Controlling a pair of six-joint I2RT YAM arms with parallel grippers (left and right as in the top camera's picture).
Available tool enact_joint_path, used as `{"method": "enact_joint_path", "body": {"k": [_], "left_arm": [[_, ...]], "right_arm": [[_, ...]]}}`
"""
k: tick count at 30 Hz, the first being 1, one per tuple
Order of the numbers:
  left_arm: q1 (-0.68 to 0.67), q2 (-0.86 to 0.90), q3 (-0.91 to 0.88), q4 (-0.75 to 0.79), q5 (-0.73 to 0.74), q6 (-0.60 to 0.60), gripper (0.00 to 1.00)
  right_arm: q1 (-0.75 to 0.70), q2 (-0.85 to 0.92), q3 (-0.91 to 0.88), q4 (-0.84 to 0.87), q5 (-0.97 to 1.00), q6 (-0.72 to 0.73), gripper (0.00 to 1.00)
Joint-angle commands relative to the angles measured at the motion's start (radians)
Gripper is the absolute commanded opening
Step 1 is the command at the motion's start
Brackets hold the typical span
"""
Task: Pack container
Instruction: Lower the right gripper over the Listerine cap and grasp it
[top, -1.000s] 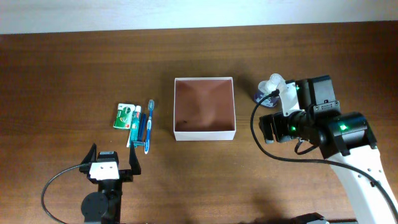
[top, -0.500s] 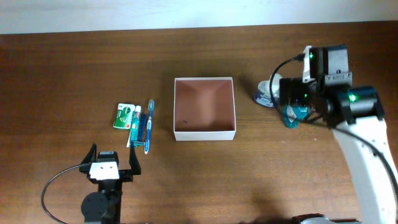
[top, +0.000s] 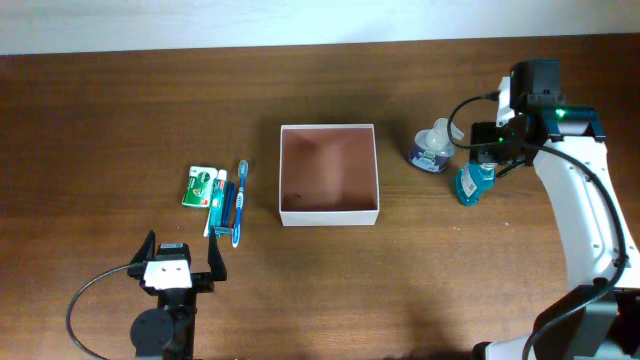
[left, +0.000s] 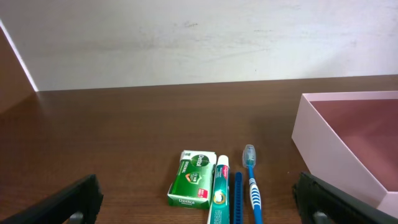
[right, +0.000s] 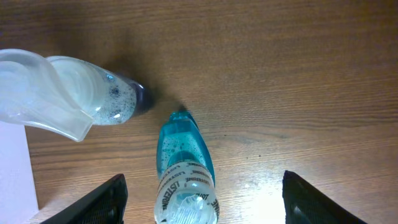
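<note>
The container (top: 329, 210), a square white-walled box with a pinkish-brown inside, sits mid-table and is empty; its corner shows in the left wrist view (left: 323, 143). A green Dettol box (top: 199, 186), a toothpaste tube (top: 214, 205), a dark blue stick (top: 226, 206) and a blue toothbrush (top: 239, 200) lie to its left. A blue Listerine bottle (top: 472, 184) and a clear pump bottle (top: 432, 147) stand to its right. My right gripper (right: 202, 208) is open above the Listerine bottle (right: 185, 171). My left gripper (left: 199, 208) is open and empty, short of the toiletries.
The pump bottle (right: 62, 96) stands just left of the Listerine bottle. A white wall (left: 199, 37) runs along the table's far edge. The green box (left: 194, 178), the toothpaste (left: 219, 193) and the toothbrush (left: 252, 180) lie ahead of my left gripper.
My right arm has swung forward and to the right, from beside the container to over the Listerine bottle. The left arm and the objects have not moved.
</note>
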Motion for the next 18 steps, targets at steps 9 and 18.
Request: {"method": "enact_joint_path", "body": {"k": [9,18], "left_arm": [[-0.004,-0.005,-0.008,0.000,0.011,0.016,0.99],[-0.004,-0.005,-0.008,0.000,0.011,0.016,0.99]], "right_arm": [[-0.006,0.035,0.011,-0.004,-0.097,-0.089,0.57],[-0.006,0.076,0.011,-0.009,-0.096,-0.089,0.57]]}}
